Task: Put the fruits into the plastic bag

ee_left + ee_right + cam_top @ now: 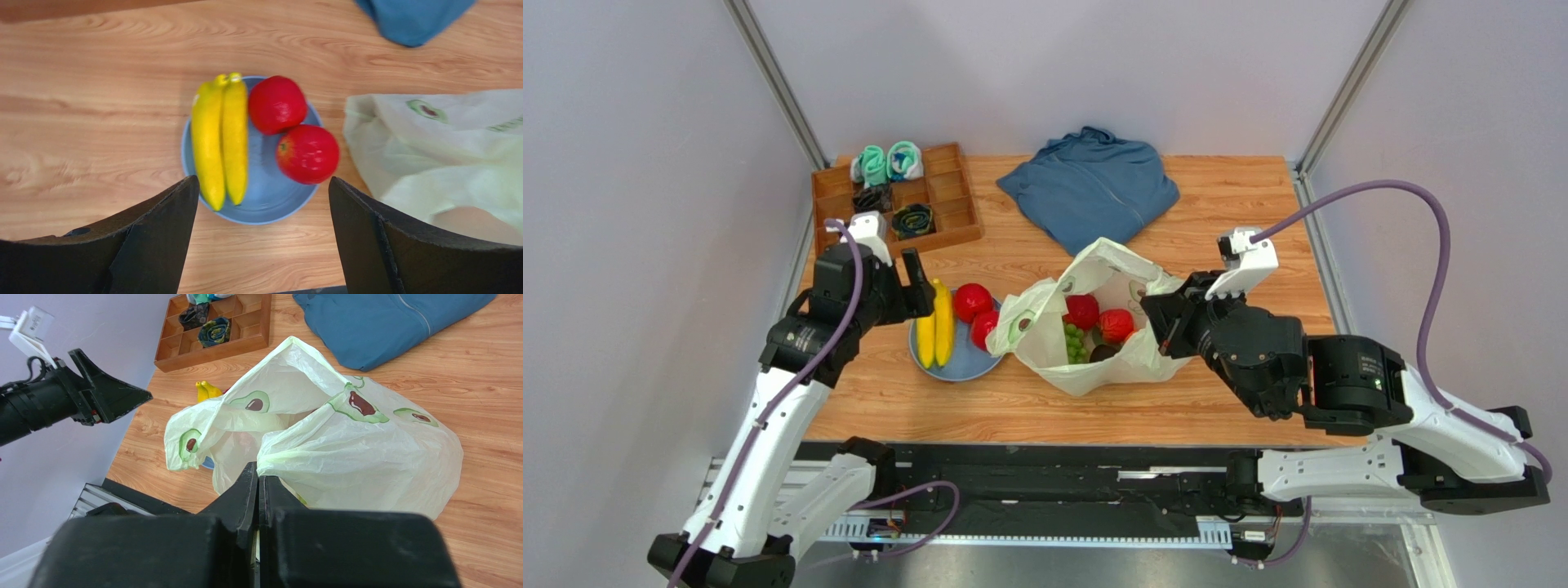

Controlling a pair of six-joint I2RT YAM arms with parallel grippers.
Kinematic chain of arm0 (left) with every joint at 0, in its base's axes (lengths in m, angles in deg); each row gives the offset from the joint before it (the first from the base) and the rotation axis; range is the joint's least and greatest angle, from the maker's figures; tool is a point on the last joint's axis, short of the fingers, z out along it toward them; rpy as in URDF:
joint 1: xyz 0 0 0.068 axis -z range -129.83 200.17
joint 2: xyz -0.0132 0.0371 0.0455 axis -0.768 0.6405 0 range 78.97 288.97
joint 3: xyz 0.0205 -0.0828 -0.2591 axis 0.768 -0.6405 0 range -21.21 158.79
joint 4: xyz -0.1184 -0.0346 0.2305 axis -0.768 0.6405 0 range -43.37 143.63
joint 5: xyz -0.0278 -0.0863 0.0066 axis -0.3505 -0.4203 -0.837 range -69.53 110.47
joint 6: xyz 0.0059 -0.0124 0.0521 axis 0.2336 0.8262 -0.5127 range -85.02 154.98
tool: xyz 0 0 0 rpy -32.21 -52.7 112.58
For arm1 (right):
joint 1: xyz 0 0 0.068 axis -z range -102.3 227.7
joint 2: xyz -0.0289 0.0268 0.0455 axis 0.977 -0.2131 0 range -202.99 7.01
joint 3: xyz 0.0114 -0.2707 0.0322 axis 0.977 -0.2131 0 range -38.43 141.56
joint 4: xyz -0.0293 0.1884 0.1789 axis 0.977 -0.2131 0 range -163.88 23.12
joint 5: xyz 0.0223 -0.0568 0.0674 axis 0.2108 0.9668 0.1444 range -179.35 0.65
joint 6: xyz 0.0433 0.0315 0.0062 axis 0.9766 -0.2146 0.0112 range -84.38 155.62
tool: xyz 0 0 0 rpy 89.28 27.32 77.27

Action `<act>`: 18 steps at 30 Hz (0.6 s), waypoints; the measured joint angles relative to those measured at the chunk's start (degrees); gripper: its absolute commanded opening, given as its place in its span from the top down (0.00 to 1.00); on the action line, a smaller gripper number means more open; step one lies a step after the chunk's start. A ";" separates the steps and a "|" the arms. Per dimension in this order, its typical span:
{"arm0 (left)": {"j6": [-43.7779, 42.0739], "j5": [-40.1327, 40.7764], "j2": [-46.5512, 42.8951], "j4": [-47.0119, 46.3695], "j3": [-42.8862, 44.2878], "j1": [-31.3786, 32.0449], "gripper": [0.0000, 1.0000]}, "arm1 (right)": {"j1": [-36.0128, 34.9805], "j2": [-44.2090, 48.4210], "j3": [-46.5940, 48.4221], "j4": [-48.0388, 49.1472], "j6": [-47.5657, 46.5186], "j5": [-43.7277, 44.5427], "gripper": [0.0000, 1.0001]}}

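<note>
Your left gripper (263, 184) is hovering wide open and empty, red fruits (307, 153) just beneath it; your right gripper (258, 473) is pinching the plastic bag (368, 453) shut-jawed. Next you're lowering onto one.

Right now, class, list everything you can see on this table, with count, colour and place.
bananas: two, yellow, on plate
red fruits: four, two on plate, two in bag
grapes: one bunch, green, in bag
plate: one, blue, left of bag
bag: one, pale green, centre
garment: one, blue, far side
tray: one, wooden, far left
socks: several, teal and dark, in tray
left pincer: open, above plate
right pincer: shut on bag's rim
</note>
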 measured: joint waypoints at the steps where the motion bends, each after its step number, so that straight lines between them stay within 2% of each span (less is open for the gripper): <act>1: -0.04 -0.13 -0.33 0.72 -1.05 -1.70 0.14 | 0.00 0.09 -0.09 0.02 0.02 -0.02 1.00; 6: -0.98 0.79 1.46 2.01 -3.74 -4.55 0.12 | 0.00 0.50 -1.27 0.22 0.17 -0.61 1.00; 18: -2.40 2.80 12.83 0.57 -9.94 -8.28 0.10 | 0.00 2.49 -3.89 0.44 2.36 -2.95 1.00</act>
